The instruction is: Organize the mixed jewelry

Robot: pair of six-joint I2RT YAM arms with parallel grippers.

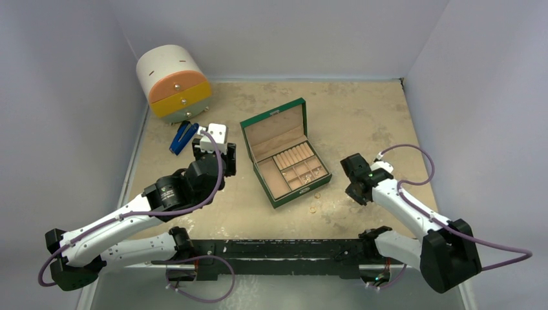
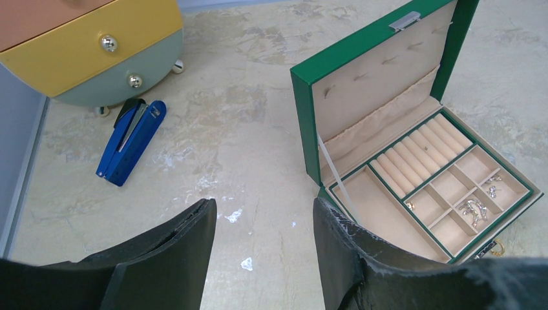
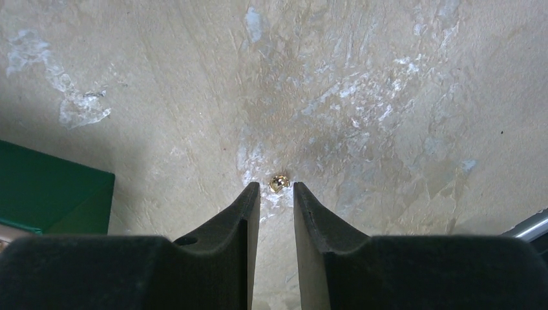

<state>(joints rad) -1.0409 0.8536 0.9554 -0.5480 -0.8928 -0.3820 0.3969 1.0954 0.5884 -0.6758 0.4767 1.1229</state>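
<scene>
The mixed jewelry is split up. Several small gold and silver pieces (image 2: 475, 208) lie in the small compartments of the open green box (image 1: 274, 118). Two gold pieces (image 1: 314, 208) lie loose on the table in front of it. One tiny gold piece (image 3: 278, 183) rests on the table just at the tips of my right gripper (image 3: 276, 188), whose jaws stand open with a narrow gap and nothing between them. My left gripper (image 2: 265, 210) hangs open and empty over bare table left of the box (image 2: 304, 97).
A blue-handled tool (image 2: 131, 141) lies left of the box, below a round cabinet with orange, yellow and green drawers (image 1: 173, 84). White walls close in the table on three sides. The green box corner (image 3: 52, 194) is just left of my right gripper.
</scene>
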